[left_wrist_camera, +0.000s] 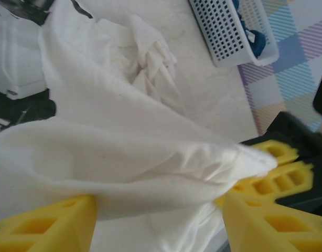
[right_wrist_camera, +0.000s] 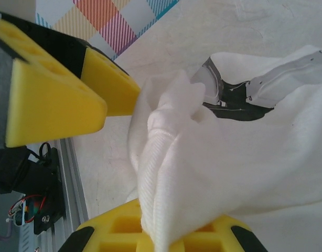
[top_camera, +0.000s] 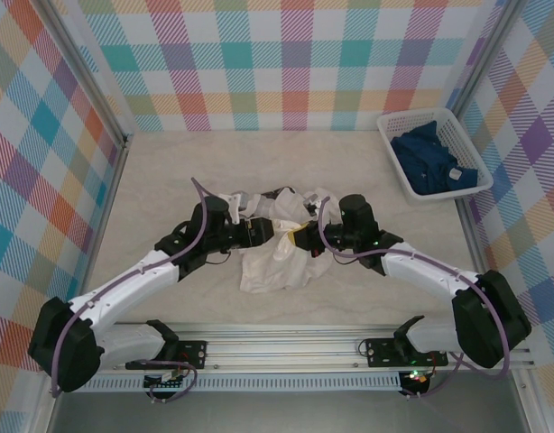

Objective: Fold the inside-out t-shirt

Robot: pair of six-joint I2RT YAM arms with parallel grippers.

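The right gripper (right_wrist_camera: pixel 133 164) is clamped on a thick bunched fold of the inside-out t-shirt (right_wrist_camera: pixel 218 157), with the gathered white fabric caught between its yellow fingers (right_wrist_camera: pixel 51 100). The left gripper (left_wrist_camera: pixel 160 212) has its jaws apart, and a loose fold of the shirt drapes across the gap between its two yellow fingers (left_wrist_camera: pixel 48 226) without being pinched. In the top external view, the left gripper (top_camera: pixel 262 233) and the right gripper (top_camera: pixel 306 240) face each other close together over the crumpled t-shirt (top_camera: pixel 270 263). The shirt lies in a heap at the middle of the table (top_camera: pixel 169 171), nearer the front edge. A white basket (top_camera: pixel 412 115) holding a dark blue garment (top_camera: pixel 435 162) stands well apart in the far right corner.
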